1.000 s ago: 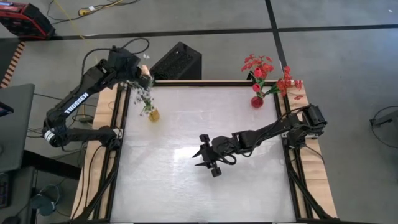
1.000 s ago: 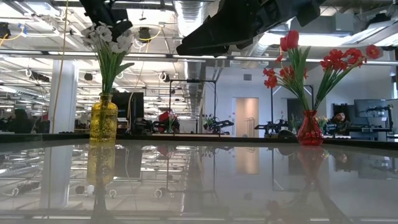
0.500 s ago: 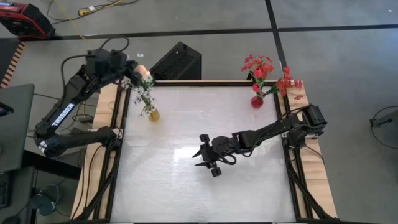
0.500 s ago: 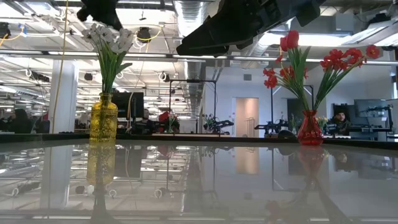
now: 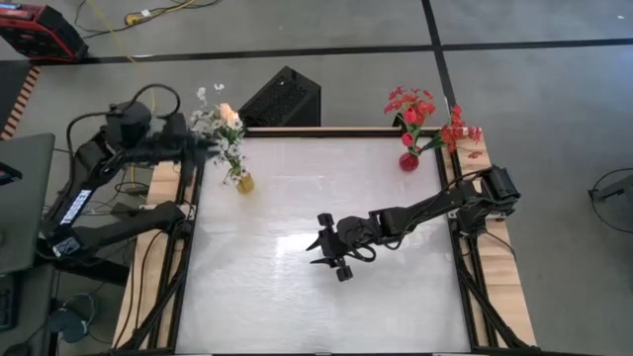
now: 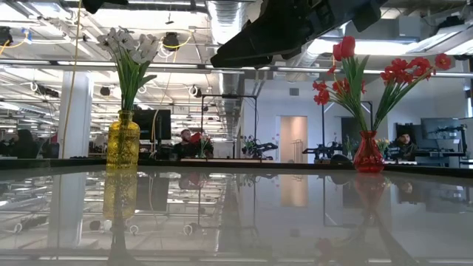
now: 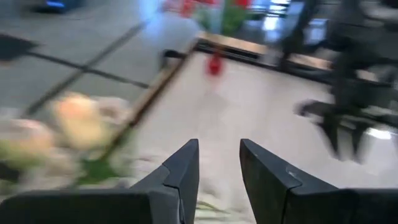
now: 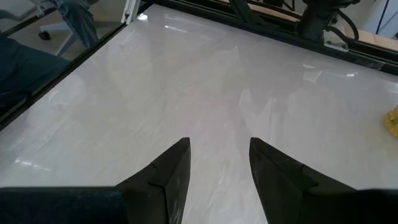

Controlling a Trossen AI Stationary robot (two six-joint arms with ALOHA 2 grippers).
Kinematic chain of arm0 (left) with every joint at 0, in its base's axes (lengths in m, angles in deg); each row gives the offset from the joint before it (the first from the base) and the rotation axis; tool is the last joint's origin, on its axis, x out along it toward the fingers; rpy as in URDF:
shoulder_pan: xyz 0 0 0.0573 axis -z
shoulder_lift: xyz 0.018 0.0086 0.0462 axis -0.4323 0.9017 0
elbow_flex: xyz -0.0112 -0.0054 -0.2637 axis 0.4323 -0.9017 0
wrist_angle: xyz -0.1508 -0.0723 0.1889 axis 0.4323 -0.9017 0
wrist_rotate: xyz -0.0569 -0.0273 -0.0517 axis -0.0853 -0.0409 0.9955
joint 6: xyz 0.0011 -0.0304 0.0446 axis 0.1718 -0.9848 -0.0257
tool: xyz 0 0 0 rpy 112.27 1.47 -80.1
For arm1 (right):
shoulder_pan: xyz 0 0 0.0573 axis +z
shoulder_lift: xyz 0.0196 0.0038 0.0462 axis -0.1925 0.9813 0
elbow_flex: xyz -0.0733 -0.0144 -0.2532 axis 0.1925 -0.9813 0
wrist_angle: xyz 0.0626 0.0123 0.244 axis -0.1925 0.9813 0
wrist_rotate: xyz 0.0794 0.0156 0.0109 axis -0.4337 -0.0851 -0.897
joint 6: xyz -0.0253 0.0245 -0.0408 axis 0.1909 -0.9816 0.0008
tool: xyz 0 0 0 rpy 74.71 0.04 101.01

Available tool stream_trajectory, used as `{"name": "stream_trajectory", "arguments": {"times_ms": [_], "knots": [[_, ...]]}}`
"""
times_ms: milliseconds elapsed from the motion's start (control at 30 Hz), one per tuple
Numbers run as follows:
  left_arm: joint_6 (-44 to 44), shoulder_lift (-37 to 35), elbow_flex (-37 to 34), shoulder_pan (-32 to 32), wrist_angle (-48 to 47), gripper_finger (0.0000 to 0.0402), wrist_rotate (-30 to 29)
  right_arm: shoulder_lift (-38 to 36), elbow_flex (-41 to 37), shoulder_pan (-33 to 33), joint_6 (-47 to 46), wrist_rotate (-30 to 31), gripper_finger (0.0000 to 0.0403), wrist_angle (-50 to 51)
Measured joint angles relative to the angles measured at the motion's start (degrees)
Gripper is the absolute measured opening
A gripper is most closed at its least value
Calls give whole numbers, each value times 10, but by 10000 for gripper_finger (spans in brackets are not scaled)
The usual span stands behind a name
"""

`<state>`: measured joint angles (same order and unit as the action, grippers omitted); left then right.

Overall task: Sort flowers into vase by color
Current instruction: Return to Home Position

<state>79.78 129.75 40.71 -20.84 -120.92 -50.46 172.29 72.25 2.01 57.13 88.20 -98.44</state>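
Yellow vase (image 5: pixel 244 183) holds white flowers (image 5: pixel 227 133); left claw (image 7: pixel 218 146) empty, narrowly parted, near them: retreat should arc clear. Right claw (image 8: pixel 219 143) parted, empty, over worktop (image 5: pixel 297 297) middle.

Floor: I see grey concrete (image 5: pixel 534 59) all round the table, crossed by dark lines (image 5: pixel 297 51).
Table: a glossy white top (image 5: pixel 297 297) in a wooden frame (image 5: pixel 341 130); on my low feed it mirrors the room.
Beyond the far edge: a black box (image 5: pixel 281 97) sits on the floor.
Far left corner: a red case (image 5: pixel 40 28) and a yellow cable (image 5: pixel 146 16).
Left side: a dark desk (image 5: pixel 20 198), partly cut off.
Ceiling: exposed ducts (image 6: pixel 222 15), pipes and bright strip lights (image 6: pixel 44 55).
Room behind: I make out a white column (image 6: pixel 76 114), a pale door (image 6: pixel 293 138), dark screens (image 6: pixel 443 129) and a seated person (image 6: pixel 404 144).
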Motion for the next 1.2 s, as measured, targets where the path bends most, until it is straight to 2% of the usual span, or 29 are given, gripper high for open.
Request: {"name": "stream_trajectory", "arguments": {"times_ms": [100,200,333,500,600,733,1000,1200], "knots": [[-3,-24,-39,22,18,104,67,0,0,0,0,0,189,-1],[-37,-46,-100,50,88,99,115,0,0,0,-8,0,189,-4],[-102,-62,-195,103,242,89,139,0,0,-1,-30,1,189,-8],[-163,-49,-287,200,467,77,137,0,0,-4,-45,2,189,25],[-168,-23,-312,263,550,70,122,-6,0,-12,-45,4,189,30],[-149,3,-315,345,594,62,69,-37,0,-32,-46,4,189,41],[-103,31,-315,527,584,41,-56,-111,0,-56,-47,3,189,103],[-77,62,-333,660,527,23,-109,-136,0,-32,-83,3,189,164]]}}
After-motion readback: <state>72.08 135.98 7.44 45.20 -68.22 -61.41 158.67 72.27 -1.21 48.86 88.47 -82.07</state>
